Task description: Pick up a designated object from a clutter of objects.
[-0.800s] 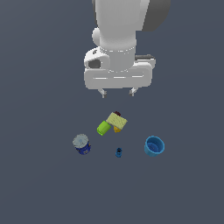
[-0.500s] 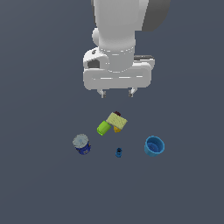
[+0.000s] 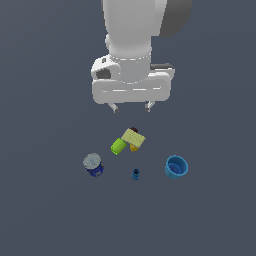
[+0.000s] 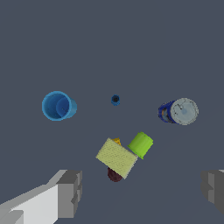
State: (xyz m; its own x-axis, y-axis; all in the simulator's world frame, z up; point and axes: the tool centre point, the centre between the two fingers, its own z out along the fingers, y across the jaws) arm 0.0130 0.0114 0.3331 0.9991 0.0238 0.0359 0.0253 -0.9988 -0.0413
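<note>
The dark blue can [image 3: 94, 165] stands upright on the grey surface [image 3: 45, 210], its long axis vertical and its silvery round top facing up, in the exterior view. It sits alone at the cluster's 8 o'clock edge, apart from every other object. In the wrist view the can [image 4: 178, 111] shows its pale lid nearly face-on, with a sliver of blue wall beside it.

At the can's 2 o'clock in the exterior view lies the green cylinder [image 3: 118, 146], tipped on its side and touching the tan-yellow block [image 3: 134, 138]. An orange piece [image 3: 134, 147] peeks from under the block, and a dark maroon object [image 4: 114, 175] shows at the block's near edge in the wrist view. The tiny blue piece [image 3: 135, 174] stands at the can's 3 o'clock, well apart, and the light blue cup [image 3: 176, 167] sits further out on the same line, mouth up.

The fingers [image 3: 116, 108] hang spread wide and empty above the cluster, at about 12 o'clock from the block, touching nothing.
</note>
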